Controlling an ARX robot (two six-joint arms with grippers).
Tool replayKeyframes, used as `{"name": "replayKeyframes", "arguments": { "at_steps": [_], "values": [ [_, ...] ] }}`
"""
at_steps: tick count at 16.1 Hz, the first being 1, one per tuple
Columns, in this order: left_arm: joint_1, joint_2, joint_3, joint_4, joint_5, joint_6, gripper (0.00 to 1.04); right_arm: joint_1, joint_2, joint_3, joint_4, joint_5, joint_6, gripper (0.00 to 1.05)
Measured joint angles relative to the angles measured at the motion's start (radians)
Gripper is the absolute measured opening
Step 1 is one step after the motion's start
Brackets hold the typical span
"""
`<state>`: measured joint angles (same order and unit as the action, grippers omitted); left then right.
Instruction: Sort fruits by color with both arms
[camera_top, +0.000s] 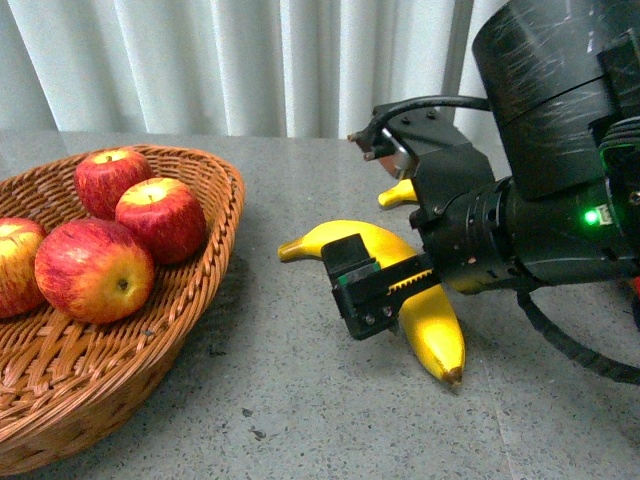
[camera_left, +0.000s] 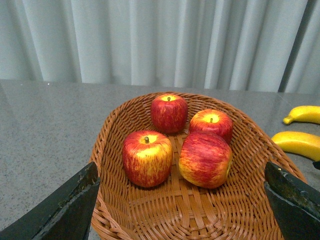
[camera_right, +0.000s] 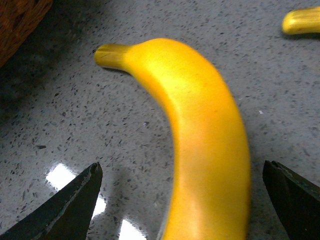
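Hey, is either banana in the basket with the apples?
No, in the left wrist view the basket holds only four apples, and both bananas lie on the table beside it.

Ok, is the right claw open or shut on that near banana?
Open. In the right wrist view the right claw has its fingers wide apart either side of the banana, with table showing between; nothing gripped.

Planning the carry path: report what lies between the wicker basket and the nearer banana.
Nothing but bare grey tabletop separates the basket from the nearer banana; the front view shows it, and the right wrist view agrees.
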<state>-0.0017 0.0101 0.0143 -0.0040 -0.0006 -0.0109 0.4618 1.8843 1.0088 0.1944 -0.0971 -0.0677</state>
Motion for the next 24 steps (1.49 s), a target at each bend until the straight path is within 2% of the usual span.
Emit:
{"name": "replayKeyframes", "arguments": {
  "at_steps": [3,4,9,13,16,18,22,24],
  "values": [
    [0.0,0.0,0.0,0.0,0.0,0.0,0.98,0.007,0.022,-0.012,0.005,0.008,-0.029,0.98],
    [0.0,0.0,0.0,0.0,0.0,0.0,0.98,0.008,0.022,-0.019,0.01,0.011,-0.036,0.9],
    [0.0,0.0,0.0,0.0,0.0,0.0,0.98,0.002,0.003,-0.023,0.023,0.008,-0.046,0.37],
    [0.0,0.0,0.0,0.0,0.0,0.0,0.98,-0.066,-0.07,0.006,0.004,-0.018,-0.026,0.34],
    [0.0,0.0,0.0,0.0,0.0,0.0,0.98,-0.174,-0.177,0.035,-0.001,-0.082,0.008,0.34],
    [0.0,0.0,0.0,0.0,0.0,0.0,0.98,-0.267,-0.246,0.035,0.002,-0.124,0.003,0.34],
    [0.0,0.0,0.0,0.0,0.0,0.0,0.98,-0.534,-0.359,-0.059,0.079,-0.145,-0.115,0.34],
    [0.0,0.0,0.0,0.0,0.0,0.0,0.98,-0.561,-0.371,-0.081,0.091,-0.151,-0.132,0.34]
  ]
}}
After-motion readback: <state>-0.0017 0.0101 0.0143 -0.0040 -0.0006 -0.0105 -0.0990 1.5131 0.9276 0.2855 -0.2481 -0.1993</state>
